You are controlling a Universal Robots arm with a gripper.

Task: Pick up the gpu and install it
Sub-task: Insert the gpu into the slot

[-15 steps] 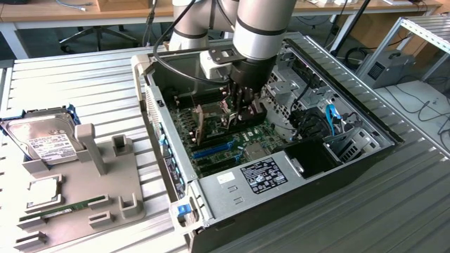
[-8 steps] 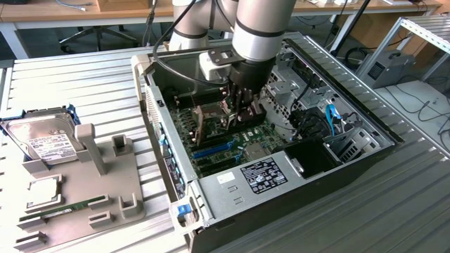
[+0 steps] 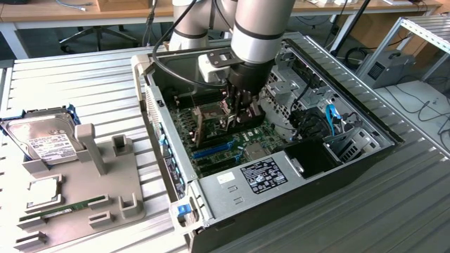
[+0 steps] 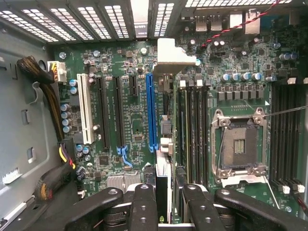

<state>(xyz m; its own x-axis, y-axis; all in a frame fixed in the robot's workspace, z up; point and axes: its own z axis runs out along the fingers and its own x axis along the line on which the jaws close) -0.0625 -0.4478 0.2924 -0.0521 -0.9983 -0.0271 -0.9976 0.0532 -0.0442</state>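
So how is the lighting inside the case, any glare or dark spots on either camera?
Exterior view: even room light, but the arm shades the motherboard under the pincer, and the empty bay by the open black computer case wall is dark. Wrist view: the green motherboard is evenly lit, mild shine on the silver CPU socket frame; the thin black GPU card in the pincer looks dark.

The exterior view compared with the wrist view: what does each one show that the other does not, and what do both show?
Exterior view alone: the grey holder tray beside the computer case, with the silver hard drive, a CPU chip and a green RAM stick on it, plus the robot arm.

Wrist view alone: the empty CPU socket, the white slot and the vented rear panel.

Both: the gripper holding the gpu edge-down over the green motherboard.
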